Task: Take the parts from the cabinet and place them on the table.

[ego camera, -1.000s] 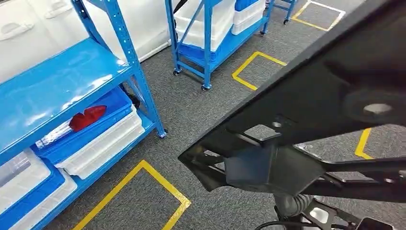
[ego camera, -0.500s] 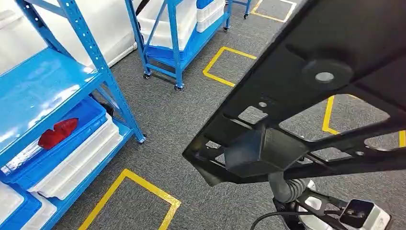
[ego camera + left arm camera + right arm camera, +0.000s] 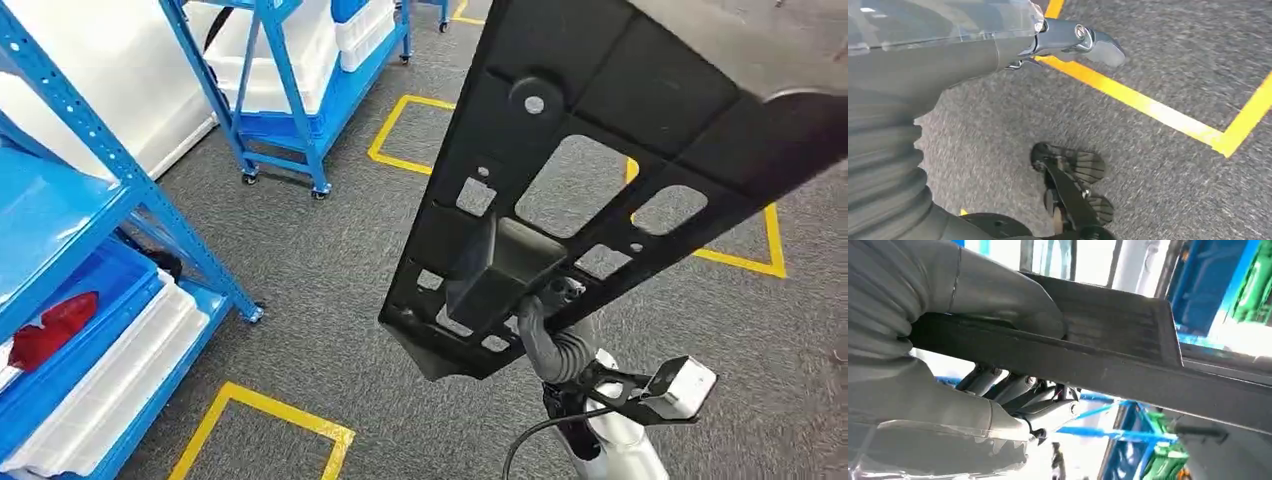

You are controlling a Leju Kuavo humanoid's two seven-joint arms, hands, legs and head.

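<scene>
A long, flat black plastic panel [image 3: 600, 150], pierced with cut-out windows and small holes, is held up in the air above grey carpet [image 3: 330, 280]. Its long axis runs diagonally in the head view, from a far end low and just left of centre up to a near end at the upper right, so it rises toward the head camera. A raised boxy block [image 3: 500, 265] sits on its face near the lower end.

The right hand [image 3: 998, 355] grips the panel from beneath. In the right wrist view the thick grey thumb [image 3: 1013, 300] presses on one face of a ridged edge of the panel, and the darker fingers [image 3: 1013, 390] curl against the opposite face, so the panel is clamped between them. In the head view the ribbed grey wrist cover [image 3: 550, 345] shows just below the panel's far end.

The left hand [image 3: 1048, 42] hangs above the carpet with nothing in it; one dark finger [image 3: 1098, 45] points outward, but I cannot tell how the others lie.

Yellow floor tape [image 3: 270, 415] outlines rectangles on the carpet beyond the fingers. Farther left, a blue metal shelving rack [image 3: 120, 170] carries blue and white bins, one holding a red part [image 3: 55, 325]. Farther still, a second blue wheeled rack [image 3: 290, 90] holds white bins.
</scene>
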